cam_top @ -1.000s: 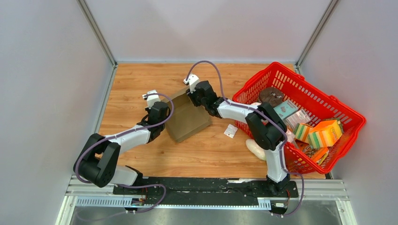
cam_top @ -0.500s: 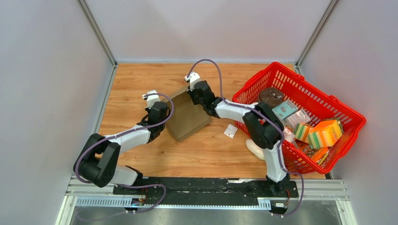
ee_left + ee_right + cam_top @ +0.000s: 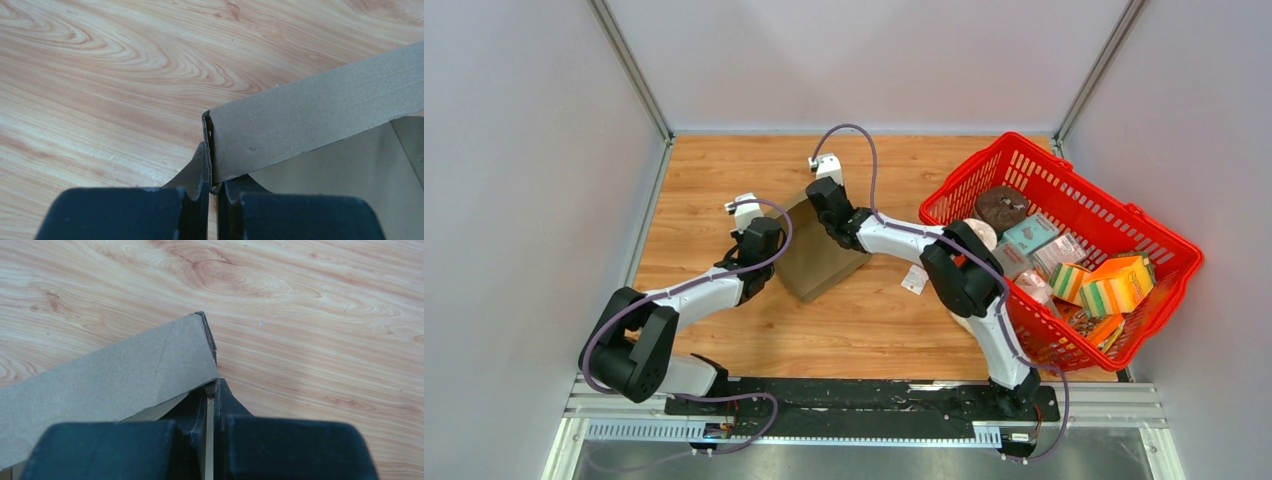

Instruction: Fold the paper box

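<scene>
Left tool (image 3: 212, 175) and right tool (image 3: 210, 399) each clamp a paper box (image 3: 310, 115) corner; move both together, keeping the crease straight.

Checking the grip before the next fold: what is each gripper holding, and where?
Both hold the paper box: left gripper pinches a raised wall's corner, right gripper another wall corner.

paper box (image 3: 822, 262) | plain brown cardboard | partly folded, long walls raised, top open | mid table (image 3: 724, 170)
</scene>
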Robot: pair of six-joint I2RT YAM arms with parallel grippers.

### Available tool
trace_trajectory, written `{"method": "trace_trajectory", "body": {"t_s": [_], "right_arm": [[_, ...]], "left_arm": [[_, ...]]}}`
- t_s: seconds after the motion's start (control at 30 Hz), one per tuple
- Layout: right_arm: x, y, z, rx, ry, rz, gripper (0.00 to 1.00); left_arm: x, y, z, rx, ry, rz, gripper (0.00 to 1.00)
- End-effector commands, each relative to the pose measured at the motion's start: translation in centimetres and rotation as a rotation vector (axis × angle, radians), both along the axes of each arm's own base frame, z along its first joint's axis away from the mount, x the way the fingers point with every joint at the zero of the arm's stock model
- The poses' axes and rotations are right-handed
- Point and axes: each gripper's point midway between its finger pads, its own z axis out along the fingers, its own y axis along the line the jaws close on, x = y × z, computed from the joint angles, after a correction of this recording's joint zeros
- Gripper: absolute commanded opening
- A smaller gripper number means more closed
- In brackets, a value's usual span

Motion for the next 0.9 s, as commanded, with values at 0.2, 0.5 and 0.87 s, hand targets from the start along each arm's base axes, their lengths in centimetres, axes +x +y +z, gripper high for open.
{"method": "trace_trajectory", "body": {"t_s": [0.2,0.5,0.87], "right_arm": [[-1.0,-0.4,2.7,0.069,-0.021,0.123,0.51],[-3.4,-2.5,6.5,0.162,-0.062,0.153,0.74],[-4.2,-3.4,9.4,0.180,-0.133,0.214,0.76]], "left_arm": [[0.2,-0.3,1.2,-0.051,-0.040,0.027,0.00],[-0.2,0.1,1.8,-0.076,-0.070,0.052,0.43],[-4.9,-0.7,3.9,-0.225,-0.047,-0.053,0.75]]}}
